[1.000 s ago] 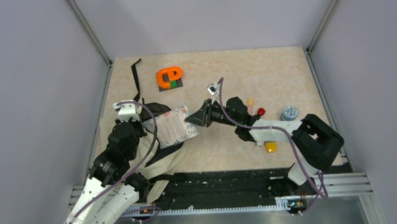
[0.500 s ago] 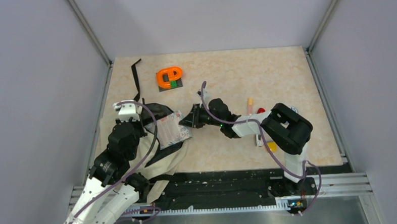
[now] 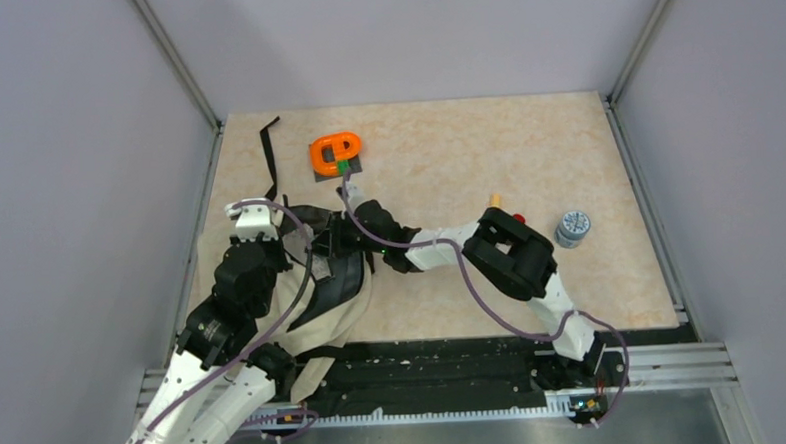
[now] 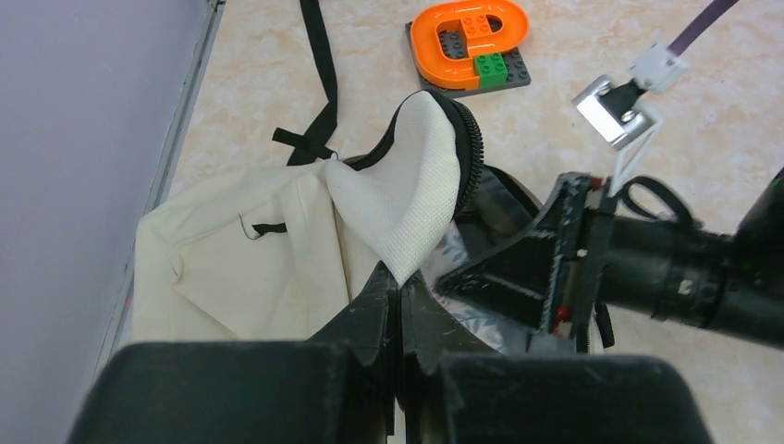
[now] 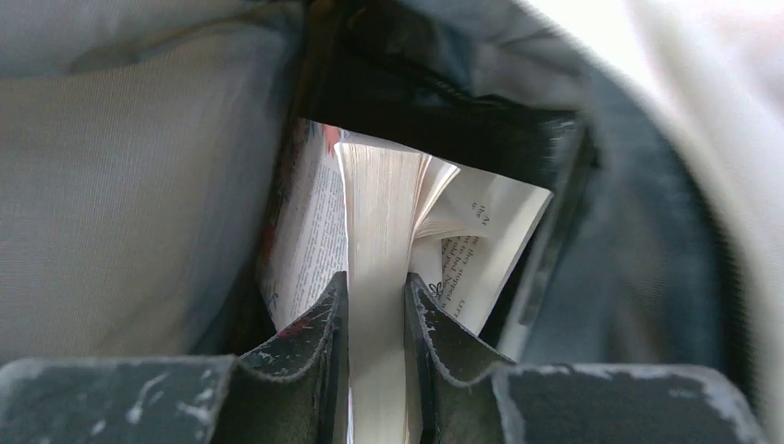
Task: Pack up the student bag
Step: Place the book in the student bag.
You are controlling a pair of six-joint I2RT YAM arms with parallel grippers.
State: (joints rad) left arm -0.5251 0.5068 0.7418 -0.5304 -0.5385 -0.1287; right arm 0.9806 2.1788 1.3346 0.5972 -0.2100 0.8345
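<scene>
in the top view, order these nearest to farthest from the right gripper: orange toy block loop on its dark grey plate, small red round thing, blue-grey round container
The right gripper is in the beige fabric backpack, left side.
1. orange toy block loop, just beyond it, far side
2. small red round thing, mid-right
3. blue-grey round container, farthest right
</scene>
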